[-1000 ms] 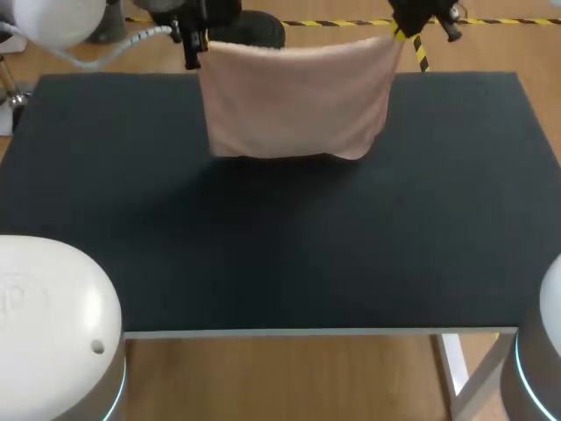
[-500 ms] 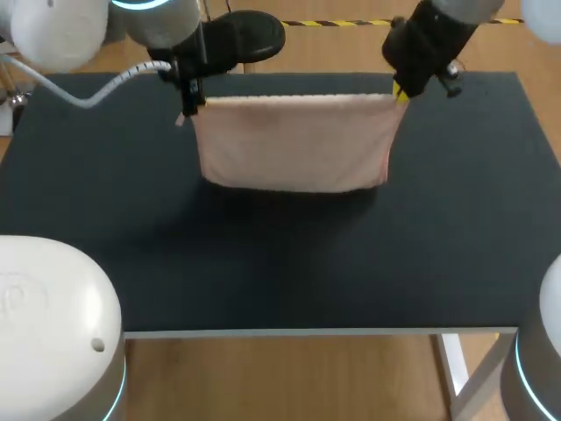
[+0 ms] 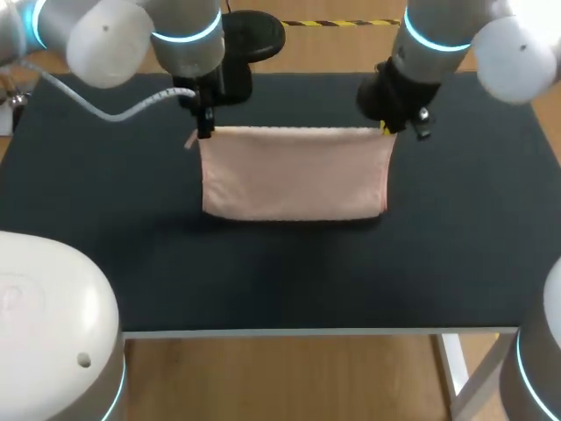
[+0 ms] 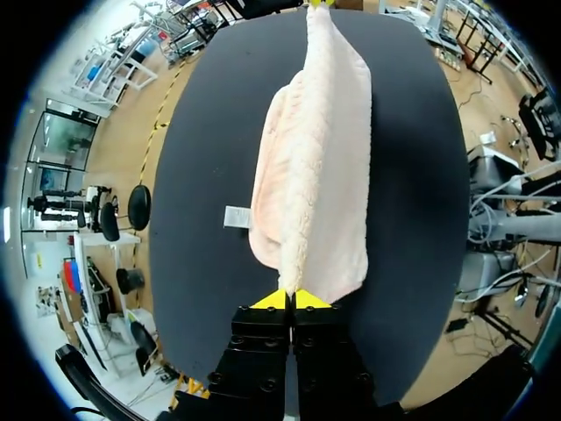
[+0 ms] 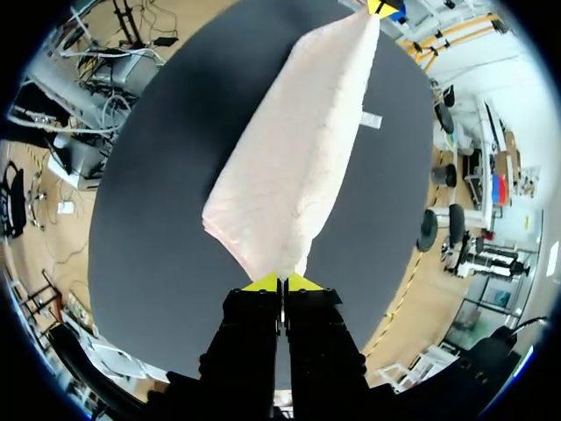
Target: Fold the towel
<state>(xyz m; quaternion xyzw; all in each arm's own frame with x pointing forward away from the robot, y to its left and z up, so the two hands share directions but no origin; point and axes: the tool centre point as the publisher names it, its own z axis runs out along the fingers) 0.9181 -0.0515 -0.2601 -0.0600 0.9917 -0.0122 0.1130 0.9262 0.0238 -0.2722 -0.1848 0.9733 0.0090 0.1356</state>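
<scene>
A pale pink towel [image 3: 294, 174] hangs stretched between my two grippers over the black table [image 3: 280, 263]. Its lower edge lies near or on the table around the middle. My left gripper [image 3: 203, 132] is shut on the towel's upper left corner. My right gripper [image 3: 386, 128] is shut on the upper right corner. In the left wrist view the towel [image 4: 311, 158] runs straight ahead from my shut left gripper [image 4: 290, 299] to the other gripper's yellow tips. The right wrist view shows the towel [image 5: 298, 158] the same way, pinched in my right gripper [image 5: 282, 282]. A small white tag [image 4: 237, 217] hangs off the towel.
Bare black tabletop [image 3: 473, 219] lies on both sides of the towel and in front of it. A dark round stool base [image 3: 254, 31] stands on the floor beyond the far edge.
Both grippers have carried the towel toward the front of the table and lowered it. The hanging part now looks shorter and its lower edge sits nearer the table's middle.
</scene>
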